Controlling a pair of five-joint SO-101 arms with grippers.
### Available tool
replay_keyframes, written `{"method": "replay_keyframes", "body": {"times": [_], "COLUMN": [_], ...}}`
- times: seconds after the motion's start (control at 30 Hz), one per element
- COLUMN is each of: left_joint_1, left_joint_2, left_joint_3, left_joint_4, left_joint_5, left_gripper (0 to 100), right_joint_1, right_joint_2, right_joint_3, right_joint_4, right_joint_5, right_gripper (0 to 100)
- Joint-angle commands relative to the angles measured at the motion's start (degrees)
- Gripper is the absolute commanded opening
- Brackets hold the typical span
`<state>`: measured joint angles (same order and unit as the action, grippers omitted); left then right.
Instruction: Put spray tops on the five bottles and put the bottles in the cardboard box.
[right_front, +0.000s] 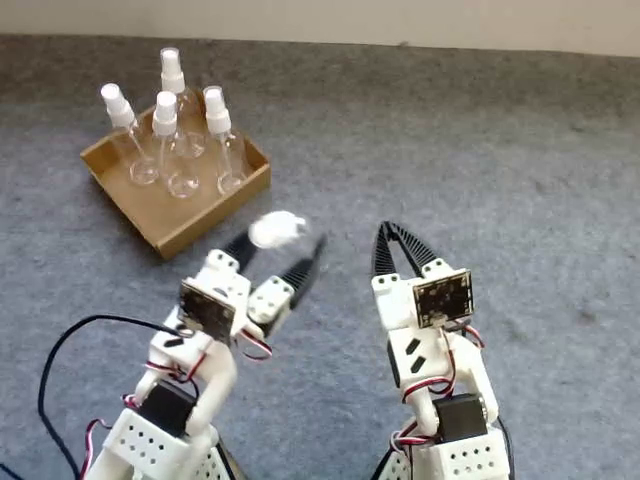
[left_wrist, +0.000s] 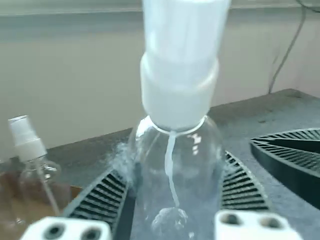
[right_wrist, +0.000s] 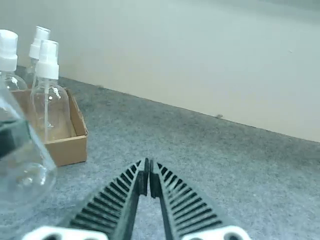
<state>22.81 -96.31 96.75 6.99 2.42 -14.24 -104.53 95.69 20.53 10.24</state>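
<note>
Up top, the box (right_front: 212, 215) sits upper left of the frame. It is shallow brown cardboard, and four bottles (right_front: 165, 128) stand upright inside it, each wearing a white spray top. The fifth bottle (right_front: 275, 230) is outside the box, just below and right of it. Its white cap is a pale blob between the black fingers of the left gripper (right_front: 275, 256). That gripper is spread, one finger fanned out on either side. At lower centre-right the right gripper (right_front: 384, 231) points up the frame with its tips pressed together, pinching nothing, well apart from the box.

Over to the left wrist view, and the fifth bottle comes in close. It has a clear, round-shouldered body, with the spray top (left_wrist: 180, 65) seated on the neck and a thin tube (left_wrist: 170, 165) running down inside. A ribbed black finger (left_wrist: 100, 200) lies right beside the body, and the other finger (left_wrist: 290, 155) sits close on the other side. Whether either one actually touches, I can't tell.

The right wrist view gives the shut tips head-on: two ribbed, tapering fingers meeting at a point. It also catches the box wall side-on with three tops rising above it. The fifth bottle bulges close by, with a dark finger across it.

The desk (right_front: 480, 150) is covered in grey, fuzzy, felt-like cloth, and a plain pale wall (right_wrist: 200, 60) stands behind. A black cable (right_front: 55, 350) loops at lower left of the high view.
</note>
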Motion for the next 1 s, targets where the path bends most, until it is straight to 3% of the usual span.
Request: {"method": "replay_keyframes", "body": {"times": [0.0, 0.17, 0.33, 0.47, 0.53, 0.63, 0.83, 0.97], "left_joint_1": [-9.45, -18.24, -19.91, -24.84, -26.24, -26.59, -26.86, -30.90], "left_joint_2": [-0.75, -0.66, 0.04, 0.13, 1.19, 6.02, 20.79, 32.48], "left_joint_3": [0.84, -1.71, -5.58, -9.01, -11.82, -17.27, -26.77, -31.43], "left_joint_4": [-0.26, -0.35, -0.09, 0.62, 5.27, 10.46, 10.46, 10.11], "left_joint_5": [-0.09, -5.63, -12.31, -12.57, -12.57, -12.57, -12.57, -12.57], "left_gripper": [6, 6, 6, 6, 6, 6, 6, 6], "right_joint_1": [1.01, 1.01, 0.92, 0.92, 0.92, 0.92, 0.92, 0.92], "right_joint_2": [-0.48, -0.40, -0.40, -0.40, -0.40, -0.40, -0.40, -0.40], "right_joint_3": [9.19, 9.19, 9.19, 9.27, 9.27, 9.27, 9.27, 9.27], "right_joint_4": [-1.10, -1.01, -1.01, 1.36, 1.63, 1.71, 1.80, 1.80], "right_joint_5": [0.26, 0.26, 0.26, 0.26, 0.26, 0.26, 0.26, 0.26], "right_gripper": [0.5, 0.5, 0.5, 0.5, 0.5, 0.5, 0.5, 0.5]}}
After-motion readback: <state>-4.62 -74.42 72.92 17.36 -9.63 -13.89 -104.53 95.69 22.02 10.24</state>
